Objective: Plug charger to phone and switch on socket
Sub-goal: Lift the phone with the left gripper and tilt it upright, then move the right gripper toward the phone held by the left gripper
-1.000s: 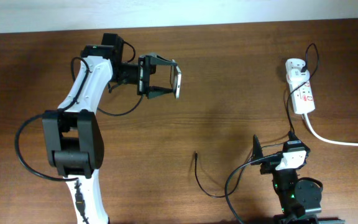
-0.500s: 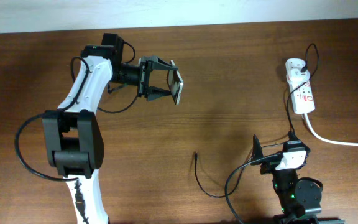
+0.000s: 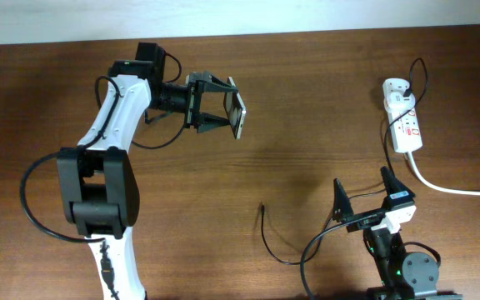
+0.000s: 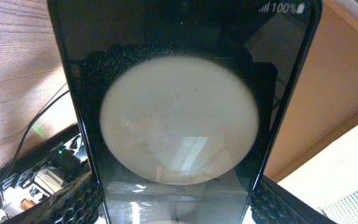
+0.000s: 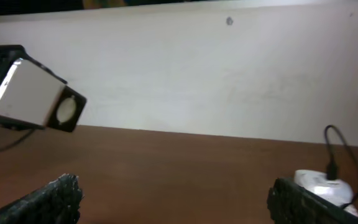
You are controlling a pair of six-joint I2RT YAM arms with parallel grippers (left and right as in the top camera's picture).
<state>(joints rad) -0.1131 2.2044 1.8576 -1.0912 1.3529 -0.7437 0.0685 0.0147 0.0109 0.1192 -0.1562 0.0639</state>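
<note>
Tabletop [image 3: 307, 108] unchanged. Right end effector [image 3: 362, 178] just swung up, jaws spread wide and empty; I read that as starting for the charger [image 3: 262, 210], plugged in nearby. Left end effector [image 3: 233, 110] clamps phone [image 3: 239, 112] aloft. Socket [image 3: 404, 125] far right.

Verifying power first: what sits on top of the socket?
The white adapter of the charger sits on the far end of the socket, black cable looping off. Its pins are hidden.

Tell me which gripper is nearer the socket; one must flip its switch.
Right. The right gripper sits near the socket; the left gripper, holding the phone, is far across.
</note>
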